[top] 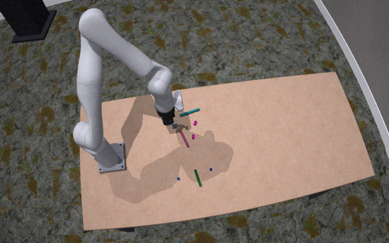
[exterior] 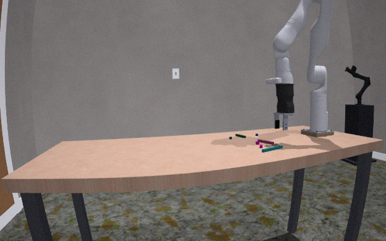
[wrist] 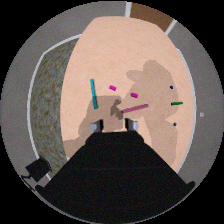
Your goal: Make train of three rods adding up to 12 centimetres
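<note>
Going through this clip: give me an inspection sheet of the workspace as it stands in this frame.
Surface: tan table, the arm's shadow across its middle.
Job's things: seven rods, all flat and apart, no train yet: turquoise rod, pink rod, green rod, two magenta rods, two blue rods.
Clutter: nothing seen.
Gripper: gripper open, empty, pointing down above the table, over the near end of the pink rod in the top view.
Cables: nothing seen.
Surroundings: arm's base plate bolted to the table; black stand behind it; wall switch; patterned carpet.
</note>
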Controlling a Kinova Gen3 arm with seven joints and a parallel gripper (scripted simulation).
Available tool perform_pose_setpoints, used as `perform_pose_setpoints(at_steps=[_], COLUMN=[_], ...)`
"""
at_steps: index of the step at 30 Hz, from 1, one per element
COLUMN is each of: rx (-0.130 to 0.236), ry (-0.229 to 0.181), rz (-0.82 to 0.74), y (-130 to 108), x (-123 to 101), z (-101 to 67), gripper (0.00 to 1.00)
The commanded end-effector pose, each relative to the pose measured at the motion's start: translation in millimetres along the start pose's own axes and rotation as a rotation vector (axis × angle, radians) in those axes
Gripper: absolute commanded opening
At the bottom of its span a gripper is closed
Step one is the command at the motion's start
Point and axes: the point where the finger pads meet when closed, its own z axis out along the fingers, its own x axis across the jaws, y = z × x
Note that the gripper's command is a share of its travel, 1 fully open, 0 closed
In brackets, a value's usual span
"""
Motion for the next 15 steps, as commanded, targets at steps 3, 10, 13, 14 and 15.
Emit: perform_pose_setpoints(at_steps=[3, 10, 13, 14, 15], rx=[0.001, 0.002, 0.003, 0.003, 0.003], ry=[0.000, 0.001, 0.002, 0.002, 0.002], rz=[0.007, 0.020, 0.026, 0.026, 0.026], y=[0.2, 0.8, 1.1, 1.1, 1.1], x=[-0.3, -0.1, 0.0, 0.0, 0.0], z=[-0.2, 0.1, 0.2, 0.2, 0.2], gripper=[1.00, 1.00, 1.00, 1.00, 1.00])
